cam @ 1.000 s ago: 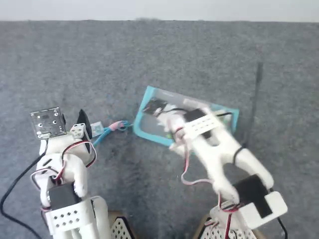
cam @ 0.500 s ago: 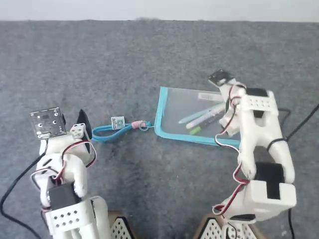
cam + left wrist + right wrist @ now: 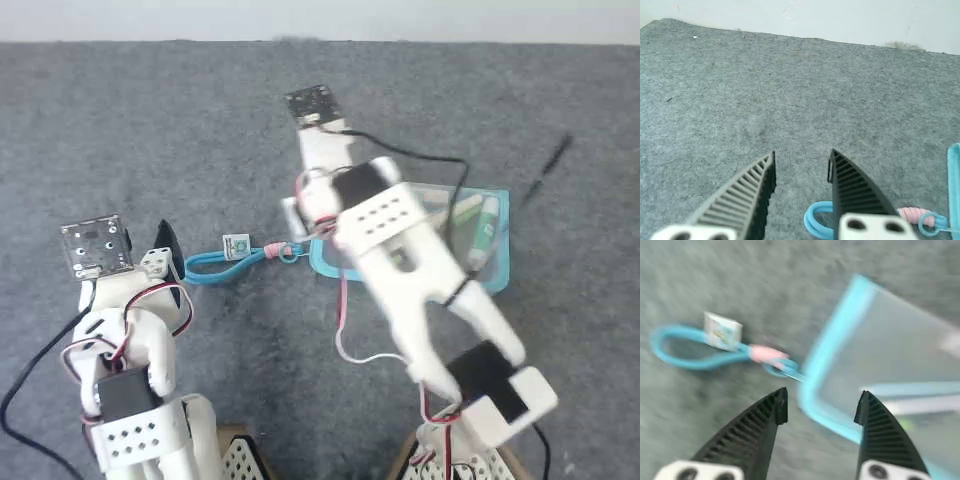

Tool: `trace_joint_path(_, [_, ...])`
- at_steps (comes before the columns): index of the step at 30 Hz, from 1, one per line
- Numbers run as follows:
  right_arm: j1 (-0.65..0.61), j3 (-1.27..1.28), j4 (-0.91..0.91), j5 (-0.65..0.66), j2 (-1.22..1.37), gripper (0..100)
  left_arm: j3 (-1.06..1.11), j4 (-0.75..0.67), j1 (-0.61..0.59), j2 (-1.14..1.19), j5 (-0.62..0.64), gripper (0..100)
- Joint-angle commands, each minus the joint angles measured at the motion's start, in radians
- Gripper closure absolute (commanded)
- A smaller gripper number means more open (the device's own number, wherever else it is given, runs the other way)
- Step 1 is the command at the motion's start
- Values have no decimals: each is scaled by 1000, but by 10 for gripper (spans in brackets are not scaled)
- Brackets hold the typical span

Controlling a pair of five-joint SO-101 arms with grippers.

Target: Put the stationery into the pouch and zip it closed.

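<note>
Pouch [image 3: 900,340] corner below parted right fingers [image 3: 757,427]; pens [image 3: 482,226] from above

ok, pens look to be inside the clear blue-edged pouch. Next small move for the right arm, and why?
Probably shift the open right gripper onto the pink zipper pull and close. Its jaws hover above a corner of the clear blue-edged pouch, with the pull just beside it, ungripped; the pens lie inside.
</note>
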Motion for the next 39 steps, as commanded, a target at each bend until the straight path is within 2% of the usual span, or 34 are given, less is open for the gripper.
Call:
trace_joint_path(1, [-77, -43, -102, -118, 44, 772, -41, -34, -9, -23, 5, 836])
trace_joint_path(7, [-133, -48, -282, -215, 180, 772, -38, -87, -91, -18, -32, 836])
trace_joint_path(11, [-130, -48, -348, -382, 236, 772, -38, -95, -95, -17, -29, 836])
trace_joint_path(14, [-127, -48, -346, -473, 278, 772, -38, -92, -95, -17, -29, 836])
trace_joint_path(28, [-117, -138, -318, -612, 456, 772, -36, -89, -94, -20, -29, 836])
trace_joint_path(36, [-107, -278, -65, -674, 478, 772, -36, -89, -94, -18, -28, 836])
trace_joint_path(39, [-70, -279, 8, -661, 481, 825, -36, -89, -94, -20, -28, 836])
